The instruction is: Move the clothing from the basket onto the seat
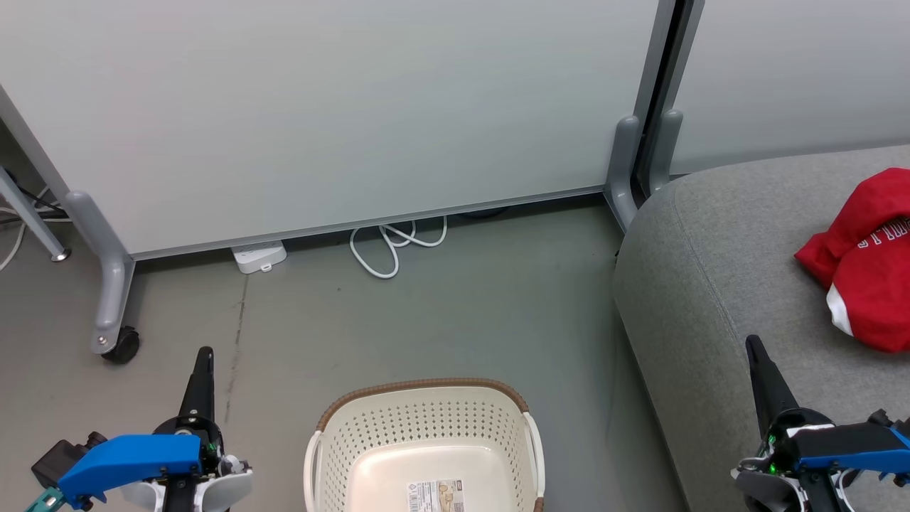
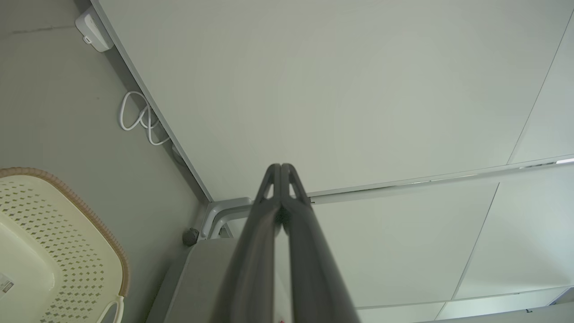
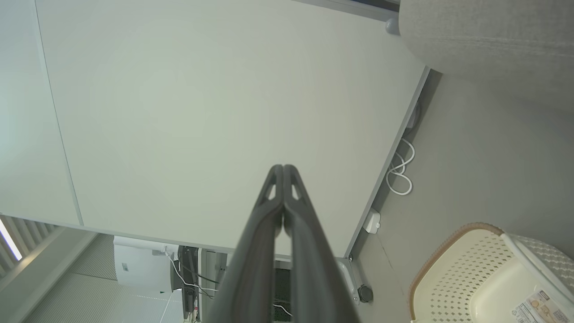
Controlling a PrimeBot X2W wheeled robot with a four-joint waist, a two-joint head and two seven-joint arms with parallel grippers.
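- My left gripper (image 1: pixel 205 353) and right gripper (image 1: pixel 752 345) are both pinched fully closed, holding nothing.
- Red clothing (image 1: pixel 871 263) is lying on the grey seat (image 1: pixel 718 284), past my right gripper and off to its right, well apart.
- Basket (image 1: pixel 426 416) sits on the floor between the grippers.

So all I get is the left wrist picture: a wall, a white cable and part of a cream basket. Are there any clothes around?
Observer: Yes, red clothing with white lettering lies on the grey seat, at the head view's right.
Operator: Is anything in the basket?
Observer: The head view shows no fabric in the basket, just a label on its floor.
Operator: What about the other arm?
Observer: The right gripper is shut and empty, at the lower right, in front of the seat.
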